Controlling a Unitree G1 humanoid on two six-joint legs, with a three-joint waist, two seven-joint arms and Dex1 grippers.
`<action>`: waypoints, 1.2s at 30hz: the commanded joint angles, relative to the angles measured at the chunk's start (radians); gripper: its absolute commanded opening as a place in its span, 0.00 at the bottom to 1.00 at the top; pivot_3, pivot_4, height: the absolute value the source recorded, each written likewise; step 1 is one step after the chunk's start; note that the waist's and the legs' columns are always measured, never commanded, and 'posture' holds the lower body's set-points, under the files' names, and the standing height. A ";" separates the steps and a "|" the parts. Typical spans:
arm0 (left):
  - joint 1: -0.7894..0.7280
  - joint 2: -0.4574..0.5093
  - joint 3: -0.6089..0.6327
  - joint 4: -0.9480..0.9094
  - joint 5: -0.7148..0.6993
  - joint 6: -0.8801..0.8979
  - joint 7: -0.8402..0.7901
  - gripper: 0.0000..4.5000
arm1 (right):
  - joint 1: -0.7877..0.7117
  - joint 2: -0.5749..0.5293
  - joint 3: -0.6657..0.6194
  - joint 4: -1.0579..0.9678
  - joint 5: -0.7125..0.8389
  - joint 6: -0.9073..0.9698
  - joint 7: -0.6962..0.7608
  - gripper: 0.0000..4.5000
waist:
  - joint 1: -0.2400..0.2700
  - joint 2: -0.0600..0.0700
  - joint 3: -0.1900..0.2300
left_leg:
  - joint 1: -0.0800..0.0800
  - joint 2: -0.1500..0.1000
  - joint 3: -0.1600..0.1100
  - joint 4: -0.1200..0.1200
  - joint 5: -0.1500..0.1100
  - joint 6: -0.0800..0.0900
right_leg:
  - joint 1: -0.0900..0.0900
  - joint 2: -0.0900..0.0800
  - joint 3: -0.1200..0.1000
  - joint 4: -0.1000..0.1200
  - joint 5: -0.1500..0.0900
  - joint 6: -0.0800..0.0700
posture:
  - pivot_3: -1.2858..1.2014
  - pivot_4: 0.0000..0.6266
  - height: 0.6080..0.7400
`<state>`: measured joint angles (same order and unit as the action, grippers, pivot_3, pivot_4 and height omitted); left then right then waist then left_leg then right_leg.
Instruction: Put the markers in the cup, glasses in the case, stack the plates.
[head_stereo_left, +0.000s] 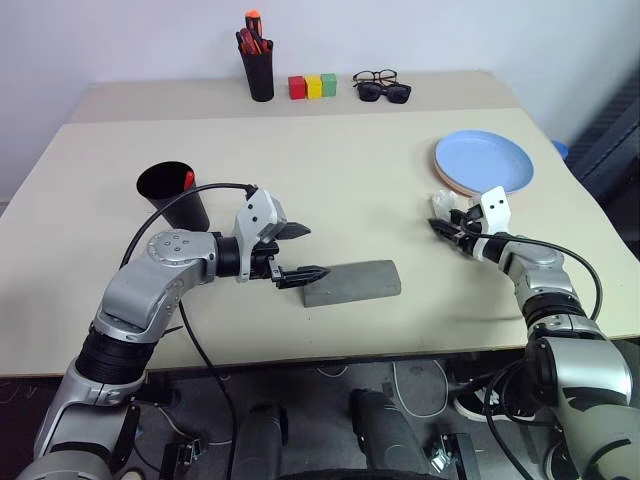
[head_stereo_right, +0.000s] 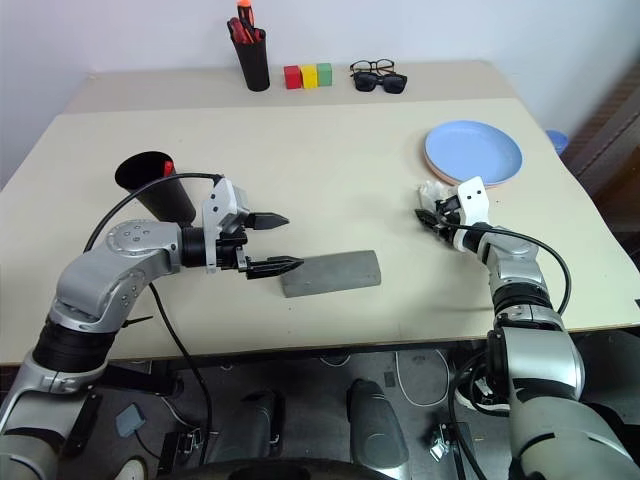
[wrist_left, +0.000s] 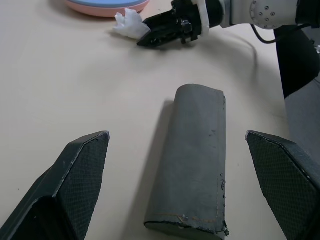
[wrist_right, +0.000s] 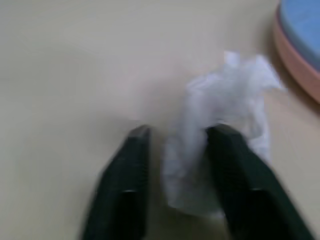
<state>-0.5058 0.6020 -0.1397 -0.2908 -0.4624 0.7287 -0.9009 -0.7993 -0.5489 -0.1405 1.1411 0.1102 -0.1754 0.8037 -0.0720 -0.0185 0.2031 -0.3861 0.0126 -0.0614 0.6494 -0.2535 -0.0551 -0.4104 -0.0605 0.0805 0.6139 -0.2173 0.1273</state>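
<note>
The grey case (head_stereo_left: 350, 282) lies shut near the table's front. My left gripper (head_stereo_left: 315, 250) is open at its left end, one finger on each side of the end, not touching (wrist_left: 197, 165). The glasses are at the back of the table. The black cup (head_stereo_left: 172, 192) stands at the left behind my left arm, and a marker's red-orange cap (head_stereo_left: 188, 180) pokes above its rim. At the right, the light blue plate (head_stereo_left: 485, 160) rests on the salmon pink plate (head_stereo_left: 445, 183). Just in front of them my right gripper (head_stereo_left: 437, 225) is closing on a crumpled white wad (wrist_right: 235, 90).
Along the back edge stand a black pen holder with red-orange pens (head_stereo_left: 260, 65), a red, a yellow and a green block (head_stereo_left: 313, 86), black-framed spectacles (head_stereo_left: 375, 77) and sunglasses (head_stereo_left: 385, 93). The table's front edge runs just below the case.
</note>
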 joint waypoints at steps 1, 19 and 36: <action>-0.009 0.003 0.013 -0.030 -0.001 -0.015 0.007 1.00 | -0.010 -0.016 -0.012 -0.011 0.000 -0.022 -0.006 0.02 | 0.000 0.000 0.000 | 0.000 0.000 0.000 0.000 0.000 0.000 | 0.000 0.000 0.000 0.000 0.000 0.000 | 0.52 0.24 1.00; -0.018 -0.030 0.024 -0.042 -0.005 -0.002 0.044 1.00 | -0.268 -0.143 -0.006 0.122 -0.111 -0.210 -0.282 0.02 | -0.001 0.000 0.000 | 0.000 0.000 0.000 -0.001 0.000 0.000 | 0.000 0.000 0.000 -0.001 -0.001 -0.002 | 0.52 0.24 1.00; 0.115 0.048 0.158 -0.222 -0.098 0.143 0.161 1.00 | -0.416 -0.157 -0.016 0.195 -0.210 -0.207 -0.537 0.72 | -0.001 0.001 0.001 | -0.003 0.000 0.000 -0.001 0.000 0.000 | -0.003 0.000 0.001 -0.001 -0.001 -0.002 | 0.52 0.24 1.00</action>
<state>-0.3888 0.6452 -0.0079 -0.4760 -0.5432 0.8701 -0.7473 -1.1888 -0.6779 -0.1314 1.3523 -0.1137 -0.3536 0.2598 -0.0730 -0.0178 0.2038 -0.3887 0.0125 -0.0611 0.6483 -0.2535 -0.0551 -0.4131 -0.0608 0.0811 0.6130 -0.2184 0.1253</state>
